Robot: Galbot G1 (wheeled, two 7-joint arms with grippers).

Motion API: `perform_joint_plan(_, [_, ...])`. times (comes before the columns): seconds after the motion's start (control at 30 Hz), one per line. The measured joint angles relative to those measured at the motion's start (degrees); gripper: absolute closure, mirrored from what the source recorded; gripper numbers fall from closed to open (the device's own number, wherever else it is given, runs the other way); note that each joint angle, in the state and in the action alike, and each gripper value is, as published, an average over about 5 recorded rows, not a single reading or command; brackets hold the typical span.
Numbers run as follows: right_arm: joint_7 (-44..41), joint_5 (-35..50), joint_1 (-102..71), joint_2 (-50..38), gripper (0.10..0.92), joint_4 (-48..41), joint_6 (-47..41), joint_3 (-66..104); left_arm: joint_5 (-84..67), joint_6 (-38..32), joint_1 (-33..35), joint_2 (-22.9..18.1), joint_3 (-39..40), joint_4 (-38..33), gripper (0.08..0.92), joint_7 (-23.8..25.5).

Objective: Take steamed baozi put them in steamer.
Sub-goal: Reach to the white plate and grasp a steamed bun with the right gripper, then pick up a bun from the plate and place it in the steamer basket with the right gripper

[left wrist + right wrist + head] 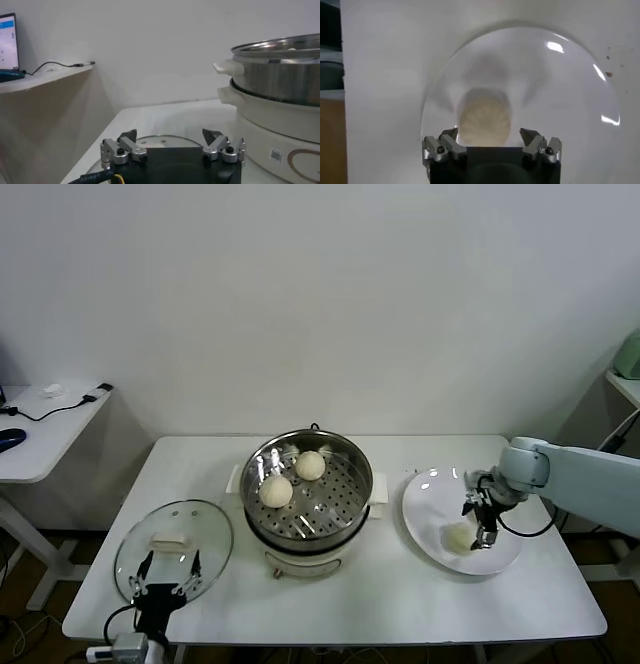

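The right gripper point(478, 522) hangs over the white plate point(430, 494) on the table's point(400, 604) right side, fingers pointing down and spread wide. In the right wrist view the two fingertips point(449, 135) stand apart, one to each side of a bun point(485, 120), with clear gaps between pads and bun; nothing is gripped. That bun point(458, 536) lies on the plate's near part, directly below the gripper. No contact between fingers and bun is visible.

The left gripper point(166, 576) is parked low at the table's near left edge, over the near rim of the glass lid point(175, 546). Its fingers point(125, 145) are also spread, holding nothing; the left wrist view shows the lid's rim just beyond them and the steamer's cream base to one side.

The steamer point(308, 494) stands at the table's centre, between lid and plate, uncovered. Its perforated tray carries two buns: one point(276, 491) at the left and one point(311, 465) just behind it toward the back. The lid lies flat on the table left of the steamer, its white handle point(168, 539) up. A side table point(50, 424) with cables stands further left.
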Motion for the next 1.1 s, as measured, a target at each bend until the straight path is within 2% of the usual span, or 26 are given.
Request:
perform_joint_plan(0.07, [0.0,-0.2,-0.6,0.3,0.222,-0.2,0.0,0.4,0.0,0.0,0.0,0.0,0.0,0.0,0.177,0.0])
perform_joint_plan(0.23, [-0.2,-1.0,-1.5,0.8,0.323,-0.5,-0.2,0.9,0.0,0.0,0.2,0.1,0.1,-0.2,0.177,0.0])
perform_joint_plan(0.4, [-0.4,-1.7,-1.6,1.1,0.36,-0.7,-0.4,1.1,0.0,0.0,0.3,0.1,0.3,-0.6,0.177,0.0])
perform_joint_plan(0.77, [-4.3,0.3,7.7,3.3,0.38,0.8,2.2,-3.6,0.1,0.5,0.6,0.1,0.5,-1.7,0.177,0.1])
perform_joint_plan(1.1, [-11.5,5.0,27.6,13.2,0.381,2.6,12.0,-8.1,0.2,0.7,0.9,0.3,0.7,-2.7,0.177,0.1])
